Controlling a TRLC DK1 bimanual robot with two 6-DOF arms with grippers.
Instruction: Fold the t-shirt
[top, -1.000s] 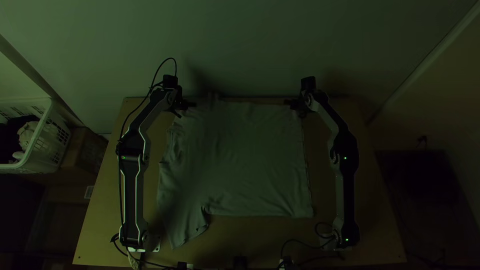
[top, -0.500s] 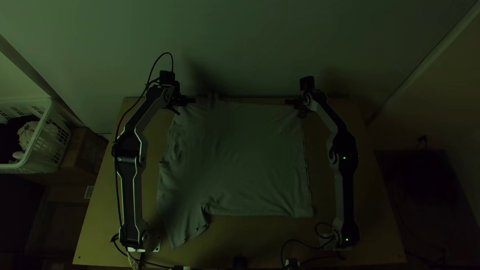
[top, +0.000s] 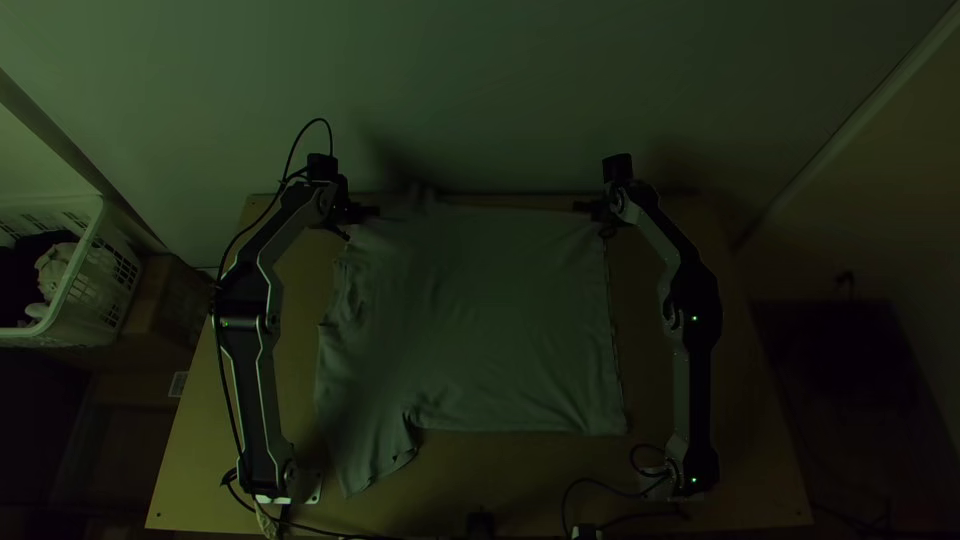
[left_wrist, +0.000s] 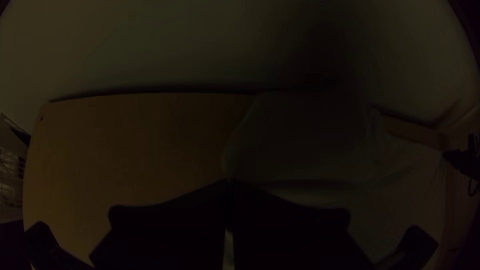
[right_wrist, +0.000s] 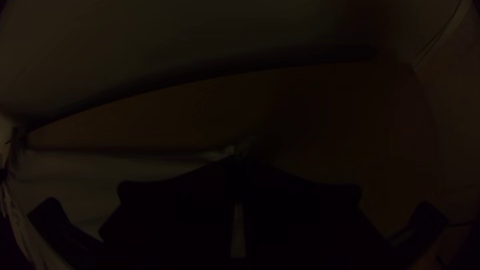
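In the top view my left gripper (top: 368, 212) is at the far left corner of the grey t-shirt (top: 490, 320), and my right gripper (top: 588, 206) is at its far right corner. The shirt lies spread, one sleeve pointing to the near left, with wrinkles along its left side. In the left wrist view my left gripper (left_wrist: 229, 183) has its fingertips together on the edge of the t-shirt (left_wrist: 310, 145). The right wrist view has my right gripper (right_wrist: 241, 159) shut on a pinched corner of the t-shirt (right_wrist: 90, 170).
The wooden table (top: 745, 460) shows bare wood along its near side and both flanks. A wall (top: 520, 90) rises behind the far edge. Off the left side stand a white basket (top: 85, 270) with cloth inside and a cardboard box (top: 165, 305). Cables (top: 600, 485) lie near the right base.
My left gripper has shifted slightly to the left, its arm swinging outward, and the shirt's far left corner has shifted a little with it. The right gripper has hardly moved.
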